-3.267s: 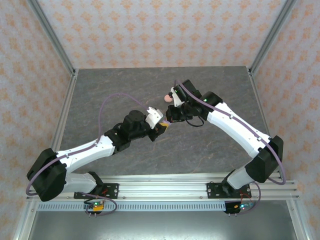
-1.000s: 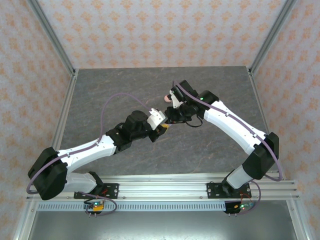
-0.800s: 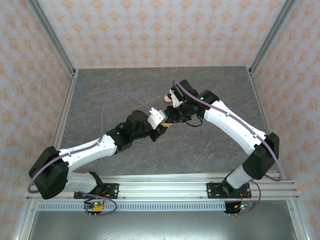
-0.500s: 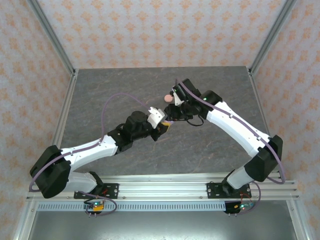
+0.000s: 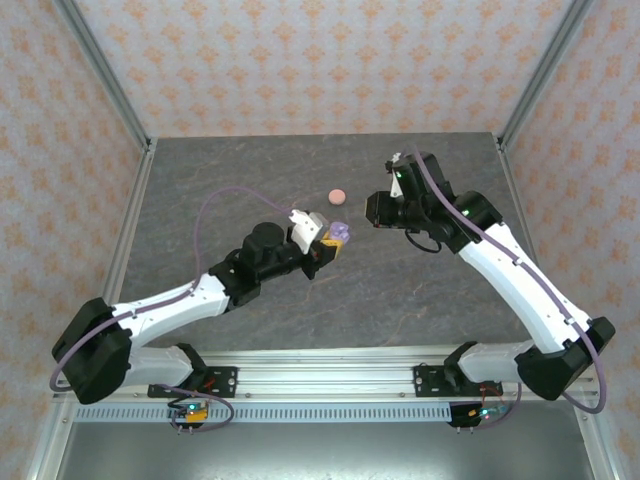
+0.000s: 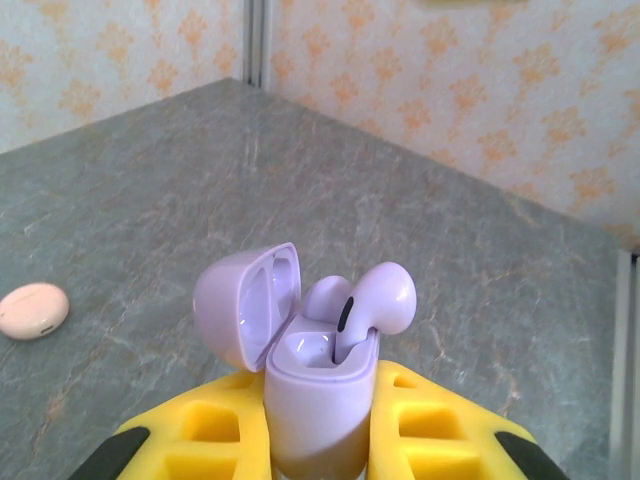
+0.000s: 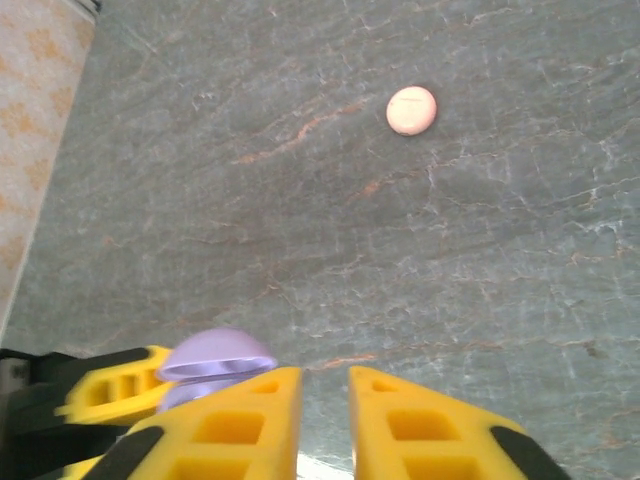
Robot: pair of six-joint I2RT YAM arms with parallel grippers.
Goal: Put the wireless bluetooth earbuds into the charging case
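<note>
Pulled back, right gripper (image 7: 325, 380) gapes slightly, empty; left gripper (image 6: 318, 400) clamps open lilac case (image 6: 300, 365), earbud (image 6: 380, 300) upright inside.

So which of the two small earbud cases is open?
The lilac case in the left gripper, lid flipped back; the pale pink one lies shut on the table.

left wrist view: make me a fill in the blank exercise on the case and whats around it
The left gripper holds the lilac charging case, its lid ___.
The round disc on the table is coloured ___.
The right gripper holds ___.
Missing words: open; pink; nothing.
</note>
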